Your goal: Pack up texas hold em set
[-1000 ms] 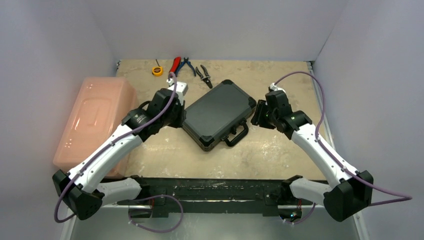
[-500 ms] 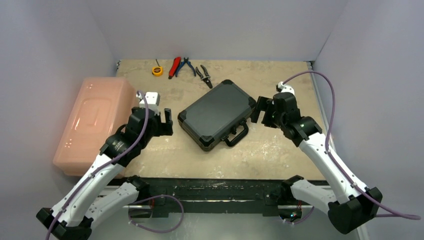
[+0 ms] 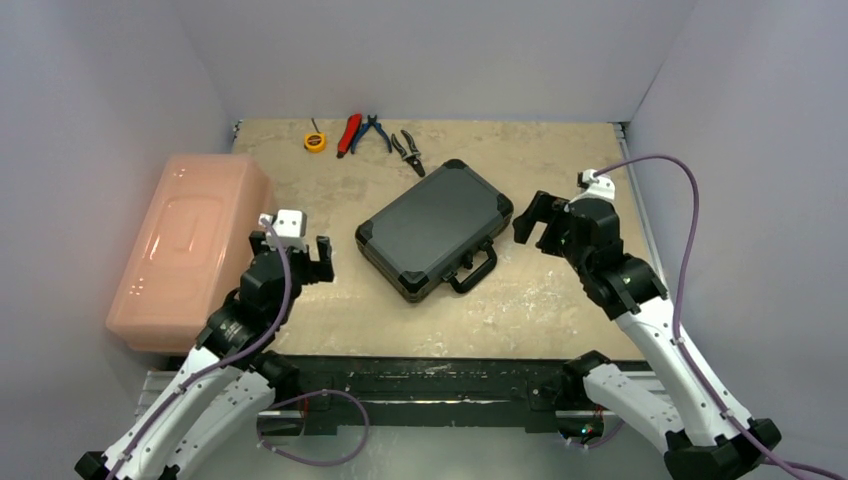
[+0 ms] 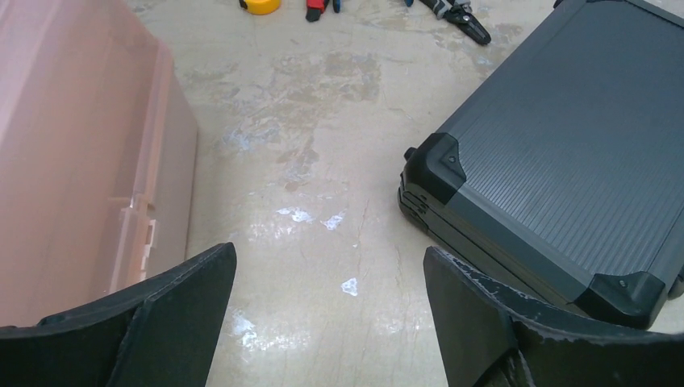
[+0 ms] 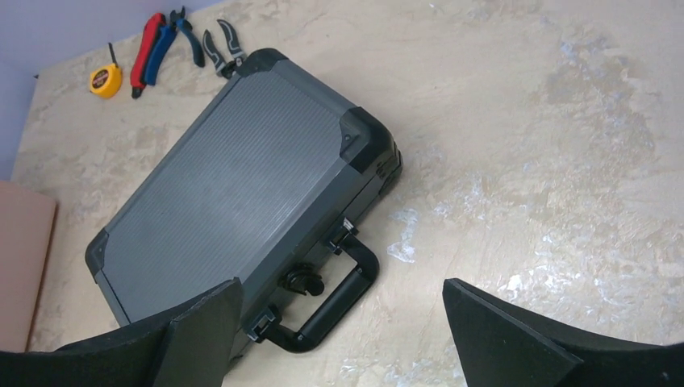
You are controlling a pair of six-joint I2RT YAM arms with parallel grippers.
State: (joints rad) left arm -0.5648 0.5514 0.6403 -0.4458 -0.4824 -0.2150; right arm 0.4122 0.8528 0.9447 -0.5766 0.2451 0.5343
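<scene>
The texas hold em set shows as a black case (image 3: 432, 228), lid shut, lying flat at the table's middle with its handle (image 3: 474, 270) toward the near edge. My left gripper (image 3: 298, 256) hovers open to the case's left, apart from it, and nothing sits between its fingers. In the left wrist view the gripper (image 4: 329, 254) is over bare table, with the case (image 4: 565, 145) to the right. My right gripper (image 3: 540, 218) is open beside the case's right end. In the right wrist view it (image 5: 343, 284) is over bare table; the case (image 5: 234, 185) lies ahead.
A large pink translucent bin (image 3: 190, 240) fills the table's left side, close behind my left arm. A yellow tape measure (image 3: 315, 141), red-and-blue pliers (image 3: 358, 131) and black pliers (image 3: 408, 148) lie along the far edge. Walls close in on three sides.
Both grippers opened and drew back from the case's two ends, the left one toward the near-left, the right one outward to the right. The case has stayed where it was.
</scene>
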